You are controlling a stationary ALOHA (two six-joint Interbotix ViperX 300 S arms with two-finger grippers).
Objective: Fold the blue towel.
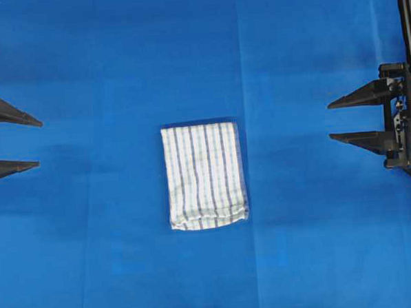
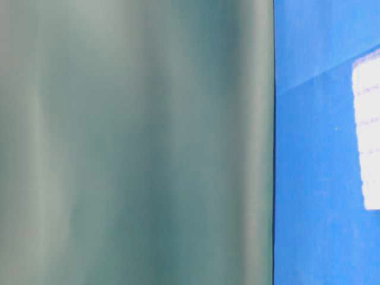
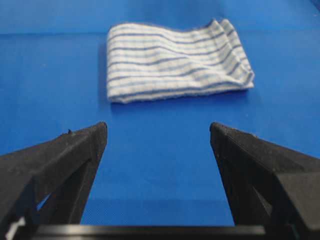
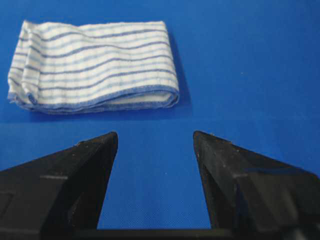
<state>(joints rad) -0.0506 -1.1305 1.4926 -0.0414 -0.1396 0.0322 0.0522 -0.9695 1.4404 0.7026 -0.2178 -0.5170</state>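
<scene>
Between both wide-open, empty pincers (left (image 1: 38, 144), right (image 1: 330, 122)) lies the blue towel (image 1: 205, 175), a folded woven rectangle.

Thin woven cloth, that blue towel (image 1: 205, 175), matt white with fine blue stripes and a stitched hem, lying soft and layered. Under it the table covering (image 1: 300, 245) looks smooth, matt, faintly creased. Gripper fingers (image 3: 75, 150) show matt black plastic, finely textured.

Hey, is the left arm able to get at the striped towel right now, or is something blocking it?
Probably yes. The left gripper is open and points at the folded striped towel, with only bare blue table covering between them. Actual reach cannot be confirmed from the pictures.
</scene>
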